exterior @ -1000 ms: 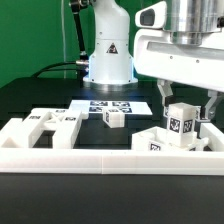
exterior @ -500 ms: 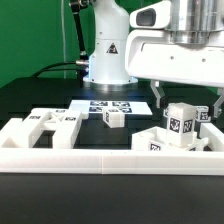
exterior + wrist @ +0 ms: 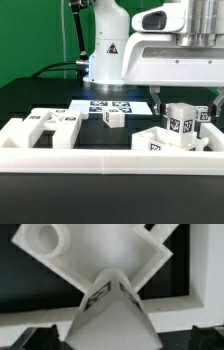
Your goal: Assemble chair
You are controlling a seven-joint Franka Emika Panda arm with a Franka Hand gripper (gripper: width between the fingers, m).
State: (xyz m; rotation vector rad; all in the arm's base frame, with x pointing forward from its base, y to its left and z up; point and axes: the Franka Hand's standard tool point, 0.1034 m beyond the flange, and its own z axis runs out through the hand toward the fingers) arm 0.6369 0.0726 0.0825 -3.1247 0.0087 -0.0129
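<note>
An upright white chair piece (image 3: 180, 123) with black-and-white tags stands on a white chair panel (image 3: 157, 141) at the exterior view's right, inside the border rail. My gripper (image 3: 187, 102) hangs open just over its top, one finger (image 3: 157, 97) on each side, touching nothing. In the wrist view the same upright piece (image 3: 112, 308) rises between my dark fingertips (image 3: 40, 336), with a narrow gap on the left and a wider one on the right, over a panel with a round hole (image 3: 45, 241). My gripper (image 3: 122, 339) holds nothing.
Slotted white panels (image 3: 50, 122) lie at the exterior view's left inside the low border rail (image 3: 100, 160). A small tagged block (image 3: 114, 117) sits mid-table in front of the marker board (image 3: 108, 103). The arm's base (image 3: 108, 55) stands behind.
The fingers have spread apart from the upright piece, letting it go. The piece stays standing in the same place.
</note>
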